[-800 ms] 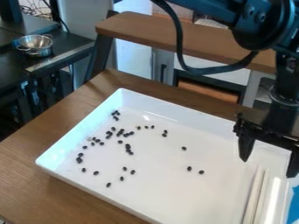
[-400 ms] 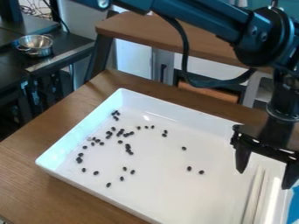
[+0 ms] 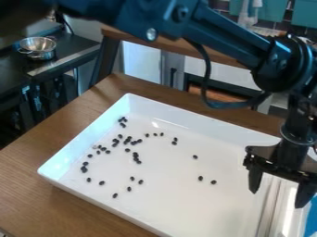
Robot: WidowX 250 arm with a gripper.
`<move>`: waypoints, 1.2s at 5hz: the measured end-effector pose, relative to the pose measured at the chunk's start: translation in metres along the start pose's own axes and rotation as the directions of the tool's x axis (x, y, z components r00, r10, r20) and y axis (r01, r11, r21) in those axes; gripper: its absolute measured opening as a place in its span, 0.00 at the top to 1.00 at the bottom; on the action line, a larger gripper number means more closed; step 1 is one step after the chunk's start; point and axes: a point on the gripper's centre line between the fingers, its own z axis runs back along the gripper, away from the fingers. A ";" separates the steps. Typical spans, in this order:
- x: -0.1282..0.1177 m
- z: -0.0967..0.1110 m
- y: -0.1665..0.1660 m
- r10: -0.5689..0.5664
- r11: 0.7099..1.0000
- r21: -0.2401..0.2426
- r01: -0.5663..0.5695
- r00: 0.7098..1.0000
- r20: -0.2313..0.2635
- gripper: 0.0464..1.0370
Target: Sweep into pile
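Black beans lie scattered over the floor of a white tray, most of them toward its left side in the camera view. A small bunch sits near the tray's upper corner. Below it, a looser band of beans runs across the left half, with a short string of them touching or nearly touching one another. A few more lie near the left wall, and several single ones are spread toward the lower left edge. Off to the right, two beans lie close together, with another above them, well apart from the main scatter.

The gripper hangs over the right part of the tray, pointing down, released, with its two fingers spread wide apart and nothing held between them. The black arm crosses the top of the view and bends down at the right; a dark cable loops below it. Two pale sticks lie side by side lengthwise along the tray's right side, partly behind the gripper in this view.

The tray rests on a brown wooden table. At the upper left, a metal bowl stands on a dark counter. Something blue shows at the lower right, just beside the tray.
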 end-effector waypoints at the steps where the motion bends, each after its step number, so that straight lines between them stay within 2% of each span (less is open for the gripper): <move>1: 0.003 -0.011 0.001 0.004 1.000 0.019 -0.004 1.000 0.000 0.04; 2: 0.004 -0.016 0.004 0.002 1.000 0.027 -0.002 1.000 -0.004 0.04; 3: 0.009 -0.020 0.014 0.019 0.999 0.029 -0.019 1.000 -0.004 0.09; 4: 0.010 -0.026 0.015 0.033 0.999 0.032 -0.033 0.999 0.000 0.38; 5: 0.012 -0.028 0.025 0.042 0.998 0.040 -0.042 0.999 -0.021 0.66; 6: 0.013 -0.030 0.028 0.045 0.998 0.034 -0.045 0.999 -0.021 0.69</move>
